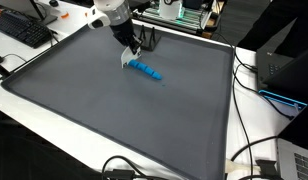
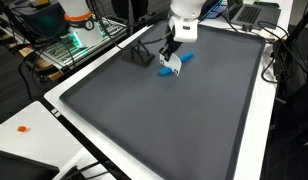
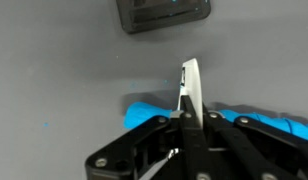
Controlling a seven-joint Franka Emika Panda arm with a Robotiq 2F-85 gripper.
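Dark grey mat (image 1: 124, 125) on white table (image 1: 34, 118), blue segmented object (image 1: 149, 71) lying near its far edge

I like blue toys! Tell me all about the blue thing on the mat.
The blue thing is long, bumpy and bright blue, like modelling dough. It lies flat on the grey mat. The shut gripper stands over one end, where a white bit shows; whether they touch is unclear.

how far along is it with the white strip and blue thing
Done: the pincer is shut on a white strip. In hand: it holds the strip at one end of the blue thing on the mat. Left: the strip is not yet let go; the blue thing lies flat.
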